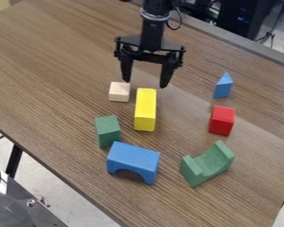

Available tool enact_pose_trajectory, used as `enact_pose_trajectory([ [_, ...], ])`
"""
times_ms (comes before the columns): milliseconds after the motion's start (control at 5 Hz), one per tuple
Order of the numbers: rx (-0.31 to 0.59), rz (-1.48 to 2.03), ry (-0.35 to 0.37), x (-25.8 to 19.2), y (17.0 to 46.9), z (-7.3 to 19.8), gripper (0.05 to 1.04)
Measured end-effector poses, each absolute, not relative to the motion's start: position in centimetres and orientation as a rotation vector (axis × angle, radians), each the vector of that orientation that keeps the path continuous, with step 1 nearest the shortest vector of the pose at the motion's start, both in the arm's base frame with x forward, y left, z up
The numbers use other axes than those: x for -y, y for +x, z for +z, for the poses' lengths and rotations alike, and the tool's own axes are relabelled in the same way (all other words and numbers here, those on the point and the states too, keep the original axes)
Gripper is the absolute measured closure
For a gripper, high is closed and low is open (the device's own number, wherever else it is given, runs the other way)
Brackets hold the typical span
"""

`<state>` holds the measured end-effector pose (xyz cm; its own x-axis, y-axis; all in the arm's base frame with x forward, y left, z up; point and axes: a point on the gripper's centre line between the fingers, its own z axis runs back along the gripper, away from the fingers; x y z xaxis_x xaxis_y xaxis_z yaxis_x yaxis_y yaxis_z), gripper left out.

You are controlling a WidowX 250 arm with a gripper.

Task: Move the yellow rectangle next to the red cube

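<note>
The black gripper (145, 83) hangs at the upper middle of the camera view, its two fingers spread apart and pointing down, with nothing held between them. Just below it in the view lies the yellow rectangle (145, 109), a long block with its length running toward the camera. To the right, separated from the yellow block by a stretch of table, is the red cube (221, 120).
On the wooden table (55, 75) are a cream block (119, 91) close left of the yellow one, a green block (108, 131), a blue arch (133, 162), a green curved block (207, 164) and a blue triangle (223, 85) behind the red cube.
</note>
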<state>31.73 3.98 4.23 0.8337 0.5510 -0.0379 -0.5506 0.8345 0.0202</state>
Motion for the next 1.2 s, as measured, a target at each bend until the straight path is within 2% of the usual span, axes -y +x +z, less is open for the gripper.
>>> enact_pose_trajectory([
  [400, -0.067, 0.552, -0.153, -2.0, 30.0, 4.0, 0.085],
  [600, -0.092, 0.509, -0.21, -0.9, 29.1, 4.0, 0.085],
  [800, -0.098, 0.489, -0.221, -0.6, 29.0, 4.0, 0.107],
  [1000, -0.136, 0.481, -0.177, -0.9, 29.2, 2.9, 0.248],
  [1200, -0.147, 0.474, -0.149, -1.4, 29.7, 2.3, 0.495],
])
